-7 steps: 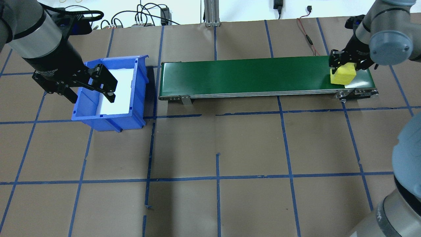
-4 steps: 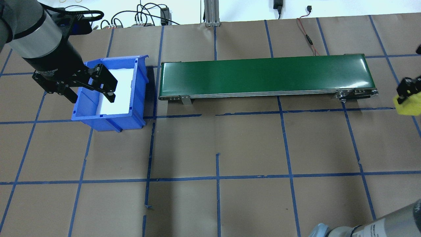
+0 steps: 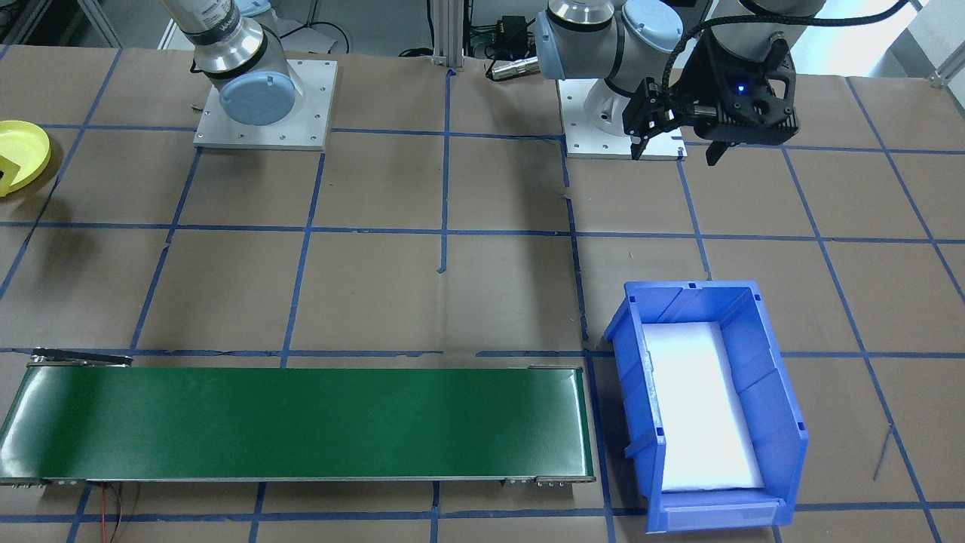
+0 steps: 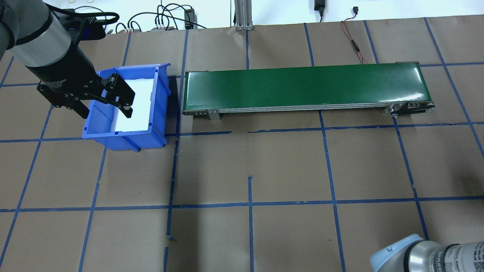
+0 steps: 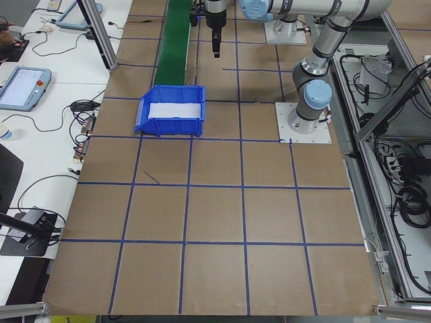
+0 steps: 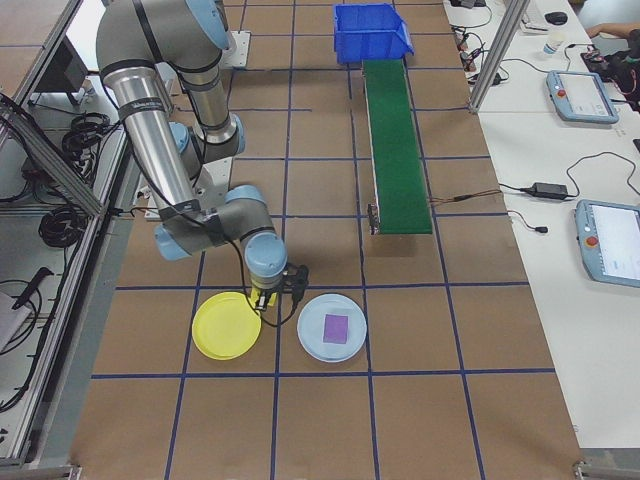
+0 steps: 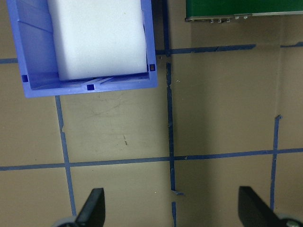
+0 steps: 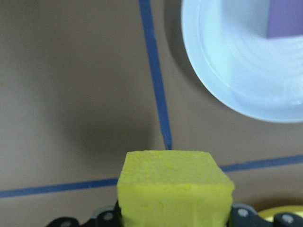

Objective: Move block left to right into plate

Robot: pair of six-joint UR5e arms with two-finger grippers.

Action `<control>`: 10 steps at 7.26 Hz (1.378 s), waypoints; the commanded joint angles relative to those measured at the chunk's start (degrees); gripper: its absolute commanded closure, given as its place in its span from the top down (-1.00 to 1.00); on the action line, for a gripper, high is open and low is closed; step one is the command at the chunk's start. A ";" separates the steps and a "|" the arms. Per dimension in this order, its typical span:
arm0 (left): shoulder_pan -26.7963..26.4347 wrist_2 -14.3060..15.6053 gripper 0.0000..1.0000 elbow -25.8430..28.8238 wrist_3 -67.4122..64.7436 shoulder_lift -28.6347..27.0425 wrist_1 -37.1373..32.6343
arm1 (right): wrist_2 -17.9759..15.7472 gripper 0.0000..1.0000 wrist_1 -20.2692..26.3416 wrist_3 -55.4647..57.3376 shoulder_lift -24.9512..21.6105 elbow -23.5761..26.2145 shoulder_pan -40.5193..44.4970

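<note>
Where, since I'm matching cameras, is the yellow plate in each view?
Front-facing: yellow plate at left edge.
Overhead: absent.
Exterior left: absent.
Exterior right: lower left.
Left wrist: absent.
Right wrist: probable sliver bottom right, beside yellow block.
Shared landmark: green conveyor.

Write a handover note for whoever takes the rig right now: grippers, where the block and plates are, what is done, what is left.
Right gripper: shut on the yellow block, held above the table between the yellow plate and the pale blue plate, close to the yellow plate's rim.
Left gripper: open and empty, hovering high over bare table.
The green conveyor carries nothing. A purple block lies in the pale blue plate.
Done: the yellow block is off the conveyor and carried over to the plates.
Left: bring it over the yellow plate, lower and release.
</note>
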 commanded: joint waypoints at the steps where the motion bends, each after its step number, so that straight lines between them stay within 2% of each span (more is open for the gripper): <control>1: 0.00 0.00 1.00 0.00 0.00 0.00 0.00 | -0.60 -0.36 -1.59 -7.42 0.61 0.52 -8.20; 2: 0.00 0.00 1.00 -0.09 -0.09 0.00 -0.09 | -0.08 -0.24 -3.60 -7.79 0.96 0.52 -8.40; 3: 0.00 0.00 1.00 -0.09 0.00 0.00 -0.09 | 0.36 0.32 -3.88 -7.71 1.31 0.70 -8.40; 5: 0.00 0.00 1.00 0.00 0.00 0.00 -0.09 | 2.47 0.99 -5.28 -7.88 2.81 -0.01 -8.40; 7: 0.00 0.00 1.00 -0.09 0.00 0.00 -0.09 | 2.56 1.00 -4.85 -7.18 0.63 -1.14 -6.75; 8: 0.00 0.00 1.00 -0.09 0.00 0.00 -0.09 | 2.22 1.00 -3.20 -7.26 -0.69 -3.93 -3.17; 9: 0.00 0.00 1.00 -0.09 -0.09 0.00 -0.09 | 2.21 1.00 1.52 -7.18 -2.18 -7.27 0.00; 10: 0.00 0.00 1.00 -0.09 -0.09 0.00 -0.09 | 2.21 1.00 8.44 -6.13 -3.59 -10.96 3.69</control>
